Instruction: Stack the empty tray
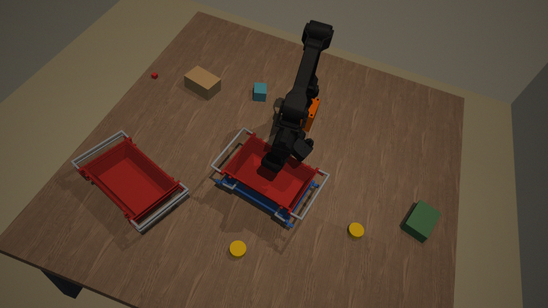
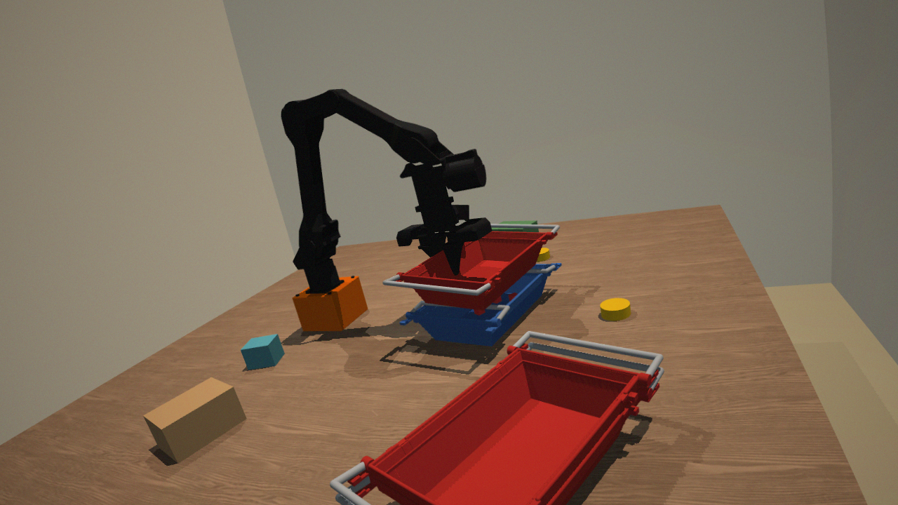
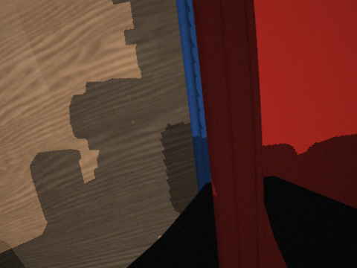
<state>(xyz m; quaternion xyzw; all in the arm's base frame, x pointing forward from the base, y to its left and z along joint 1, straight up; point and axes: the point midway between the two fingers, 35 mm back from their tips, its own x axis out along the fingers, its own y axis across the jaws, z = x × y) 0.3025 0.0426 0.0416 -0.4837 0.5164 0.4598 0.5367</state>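
Observation:
The blue tray (image 1: pixel 255 198) (image 2: pixel 461 330) (image 3: pixel 190 67) stands on the table. Parts of its grey wire bars show at both ends, swung in over its top; their middles and most of the load are hidden. A red tray (image 1: pixel 291 191) (image 2: pixel 515 274) (image 3: pixel 306 74) is directly above it, roughly level, its own bars swung outward. My gripper (image 2: pixel 445 260) (image 3: pixel 240 190) is shut on the red tray's long side wall nearest the arm base, one finger inside and one outside. I cannot tell whether the red tray's underside touches the blue tray's bars.
Another empty red tray (image 1: pixel 130 187) (image 2: pixel 533 439), with doubled bars at its ends, stands to one side. A tan block (image 1: pixel 202 82) (image 2: pixel 194 417), a teal block (image 1: pixel 259 91) (image 2: pixel 262 351), a green block (image 1: pixel 421 220), two yellow discs (image 1: pixel 237 249) (image 1: pixel 355 230) and a tiny red cube (image 1: pixel 154 75) lie around.

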